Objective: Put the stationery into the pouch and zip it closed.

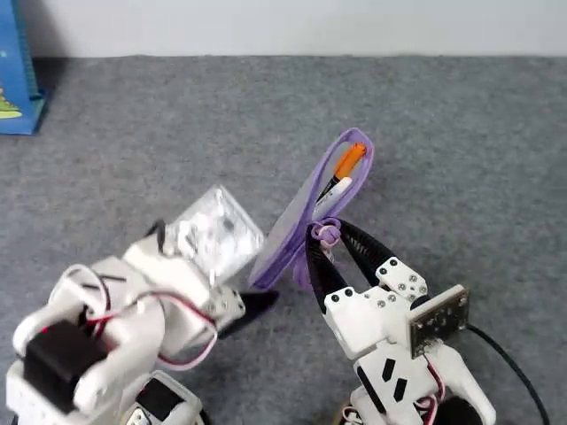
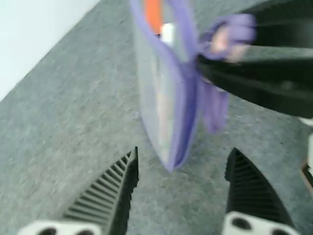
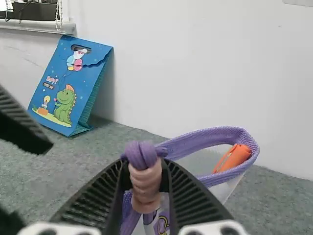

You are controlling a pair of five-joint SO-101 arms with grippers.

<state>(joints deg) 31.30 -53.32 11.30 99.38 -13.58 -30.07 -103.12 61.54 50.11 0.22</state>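
Observation:
A purple-edged, see-through pouch (image 1: 297, 217) hangs on edge, its mouth open at the far end. An orange pen (image 1: 351, 159) and a white-capped pen lie inside that mouth. My right gripper (image 1: 326, 241) is shut on the knotted purple and pink zipper pull (image 3: 143, 174), with the pouch rim (image 3: 215, 139) and orange pen (image 3: 233, 157) just behind it. My left gripper (image 2: 184, 154) is open at the pouch's near lower corner (image 2: 168, 147), one finger on each side and not touching it. The right gripper's black fingers (image 2: 264, 83) cross the pouch's side in the left wrist view.
A blue gift bag (image 1: 16, 84) with a dinosaur picture (image 3: 68, 88) leans against the white wall at the far left. Grey carpet (image 1: 461, 133) covers the table, with open room to the right of and behind the pouch.

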